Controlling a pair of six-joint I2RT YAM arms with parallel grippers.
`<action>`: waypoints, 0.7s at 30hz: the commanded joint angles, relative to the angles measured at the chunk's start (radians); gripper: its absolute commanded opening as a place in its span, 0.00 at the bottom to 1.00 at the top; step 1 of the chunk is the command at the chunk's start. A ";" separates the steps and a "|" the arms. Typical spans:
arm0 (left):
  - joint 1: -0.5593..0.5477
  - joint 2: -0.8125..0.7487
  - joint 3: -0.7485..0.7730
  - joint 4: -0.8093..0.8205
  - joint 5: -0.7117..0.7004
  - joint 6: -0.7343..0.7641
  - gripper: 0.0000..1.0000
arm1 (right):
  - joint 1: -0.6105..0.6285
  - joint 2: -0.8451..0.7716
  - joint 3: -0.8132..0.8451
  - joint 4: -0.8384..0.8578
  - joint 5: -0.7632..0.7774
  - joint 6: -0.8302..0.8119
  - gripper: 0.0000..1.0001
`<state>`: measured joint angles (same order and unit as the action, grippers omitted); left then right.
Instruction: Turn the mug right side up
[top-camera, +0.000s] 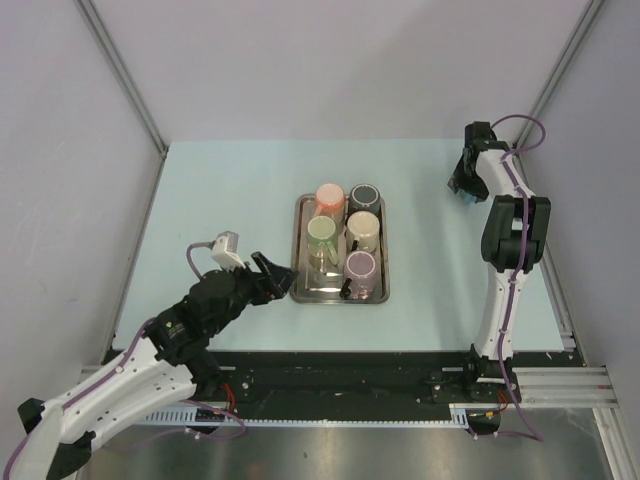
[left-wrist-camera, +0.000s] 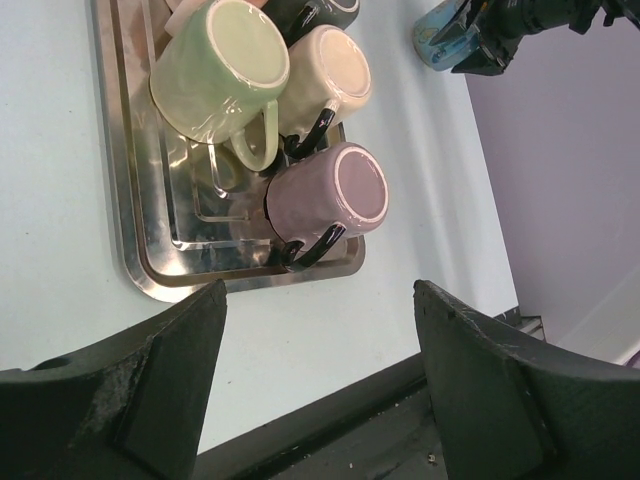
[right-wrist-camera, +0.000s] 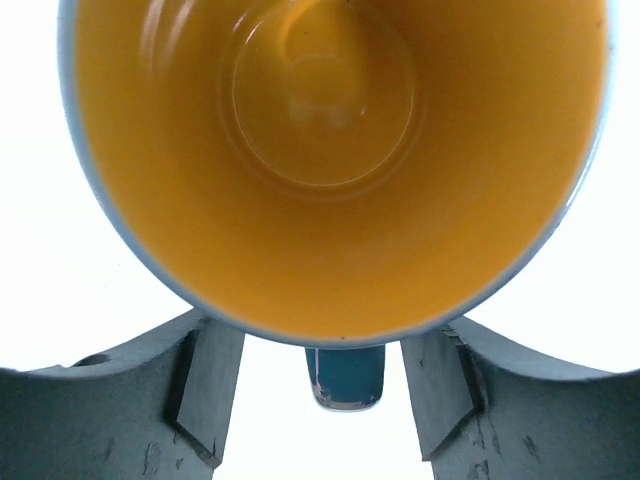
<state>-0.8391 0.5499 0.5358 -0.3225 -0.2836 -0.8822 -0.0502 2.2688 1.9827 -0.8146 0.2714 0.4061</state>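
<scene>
A blue mug with an orange inside (right-wrist-camera: 330, 150) stands upright on the table at the far right. The right wrist view looks straight down into it. Its blue handle (right-wrist-camera: 345, 375) lies between the fingers of my right gripper (right-wrist-camera: 322, 400), which stand apart with a gap on each side and do not touch it. In the top view the right gripper (top-camera: 462, 186) hangs over that mug (top-camera: 466, 196). The mug also shows in the left wrist view (left-wrist-camera: 440, 35). My left gripper (left-wrist-camera: 318, 300) is open and empty, high over the table just left of the tray (top-camera: 300, 290).
The steel tray (left-wrist-camera: 150, 260) in the middle holds several upside-down mugs: orange (top-camera: 329, 195), black (top-camera: 363, 195), green (left-wrist-camera: 215, 70), cream (left-wrist-camera: 335, 65) and purple (left-wrist-camera: 335, 195). Grey walls close in the table on the left, back and right.
</scene>
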 joint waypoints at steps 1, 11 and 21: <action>0.008 0.007 0.001 0.031 0.014 -0.001 0.80 | -0.002 -0.061 0.022 0.028 0.008 -0.006 0.68; 0.008 0.031 0.022 0.017 0.005 0.038 0.82 | 0.081 -0.359 -0.172 0.064 -0.024 0.057 0.78; 0.014 0.137 0.102 -0.153 -0.291 0.023 1.00 | 0.624 -0.947 -0.639 0.199 0.342 -0.019 1.00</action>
<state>-0.8379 0.6518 0.5800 -0.3874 -0.4030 -0.8459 0.3355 1.4937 1.4921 -0.6693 0.3775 0.4194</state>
